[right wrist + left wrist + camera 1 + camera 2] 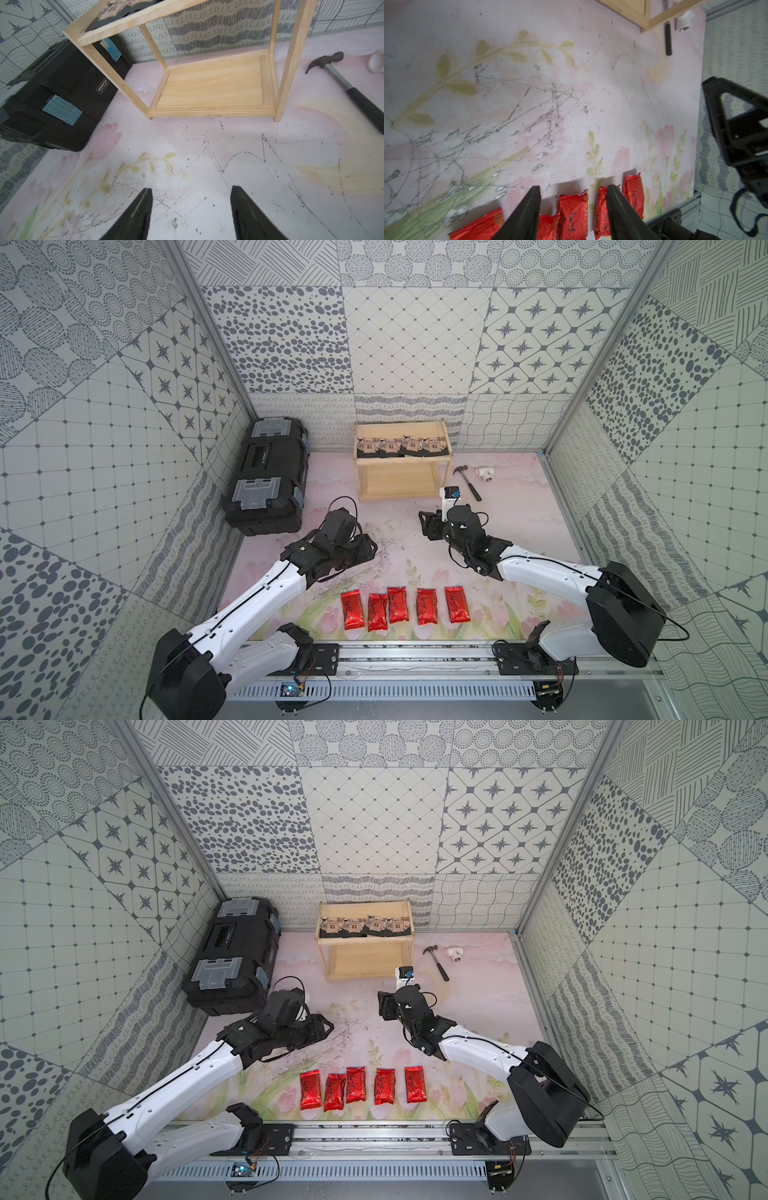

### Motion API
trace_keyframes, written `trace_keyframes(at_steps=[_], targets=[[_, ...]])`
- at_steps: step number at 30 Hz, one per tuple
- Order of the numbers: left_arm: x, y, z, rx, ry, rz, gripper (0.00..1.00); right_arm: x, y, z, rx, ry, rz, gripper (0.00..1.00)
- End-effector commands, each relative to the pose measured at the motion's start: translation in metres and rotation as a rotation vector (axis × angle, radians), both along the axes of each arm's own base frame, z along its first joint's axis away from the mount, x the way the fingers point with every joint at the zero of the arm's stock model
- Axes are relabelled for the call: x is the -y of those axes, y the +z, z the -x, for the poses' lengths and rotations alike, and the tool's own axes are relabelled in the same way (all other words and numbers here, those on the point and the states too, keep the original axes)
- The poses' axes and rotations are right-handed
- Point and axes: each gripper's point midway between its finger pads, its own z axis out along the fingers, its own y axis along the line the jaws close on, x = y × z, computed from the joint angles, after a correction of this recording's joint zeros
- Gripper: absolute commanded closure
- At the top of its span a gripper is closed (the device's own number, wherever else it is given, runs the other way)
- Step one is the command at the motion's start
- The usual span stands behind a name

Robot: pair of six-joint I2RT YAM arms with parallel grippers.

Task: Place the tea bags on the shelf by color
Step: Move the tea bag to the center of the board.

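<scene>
The left gripper (573, 187) has its two fingers spread apart with nothing between them. The right gripper (191, 188) is spread and empty too, and both hang over the pink table (519, 497). Five red tea bags (398, 605) lie in a row near the front edge, and four black tea bags (402, 445) sit side by side on the top board of the wooden shelf (401, 483) at the back.

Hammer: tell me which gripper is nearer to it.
Right. The right gripper is just in front of the hammer; the left gripper is farther off, past the right one.
</scene>
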Motion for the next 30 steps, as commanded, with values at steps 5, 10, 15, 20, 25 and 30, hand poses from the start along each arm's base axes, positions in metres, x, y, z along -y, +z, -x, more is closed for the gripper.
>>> trace_keyframes(at_steps=[5, 10, 15, 20, 25, 30], targets=[[-0.044, -0.055, 0.092, -0.338, 0.029, -0.304, 0.45, 0.006, 0.021, 0.002, 0.101, 0.003, 0.035, 0.35], [-0.055, -0.061, 0.115, -0.384, 0.035, -0.415, 0.38, 0.001, 0.02, 0.003, 0.09, 0.02, 0.013, 0.35], [-0.057, -0.068, 0.115, -0.409, 0.029, -0.486, 0.29, -0.002, 0.014, 0.003, 0.068, 0.03, -0.007, 0.34], [-0.059, -0.086, 0.127, -0.47, 0.036, -0.501, 0.21, -0.004, 0.015, 0.004, 0.065, 0.036, -0.016, 0.33], [-0.051, -0.096, 0.121, -0.428, 0.029, -0.453, 0.09, -0.009, 0.012, 0.004, 0.054, 0.052, -0.027, 0.32], [-0.041, -0.102, 0.112, -0.396, 0.005, -0.429, 0.05, -0.015, 0.01, 0.005, 0.038, 0.071, -0.044, 0.32]])
